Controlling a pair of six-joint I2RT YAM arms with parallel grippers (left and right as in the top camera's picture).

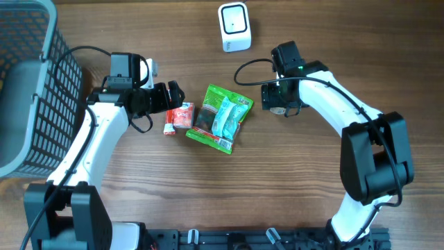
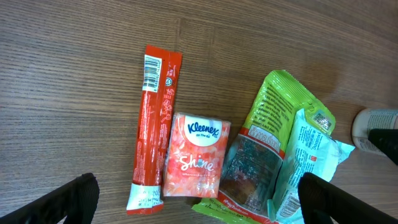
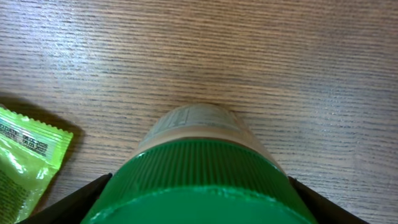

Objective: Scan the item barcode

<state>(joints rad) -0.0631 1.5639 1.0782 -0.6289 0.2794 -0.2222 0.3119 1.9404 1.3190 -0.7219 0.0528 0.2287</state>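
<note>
green-capped bottle [image 3: 199, 180] between right fingers [image 3: 81, 205], cannot tell if gripped, left fingers [image 2: 68, 199] wide over tissue pack [image 2: 196, 155]

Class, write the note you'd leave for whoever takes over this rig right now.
Left gripper: open, empty, above the tissue pack.
Right gripper: jaws either side of the green-capped bottle; grip unconfirmed.
Red stick, tissue pack, green packet lie mid-table; scanner on the far side.
Done: bottle reached. Left: grip it, show its barcode to the scanner.
</note>
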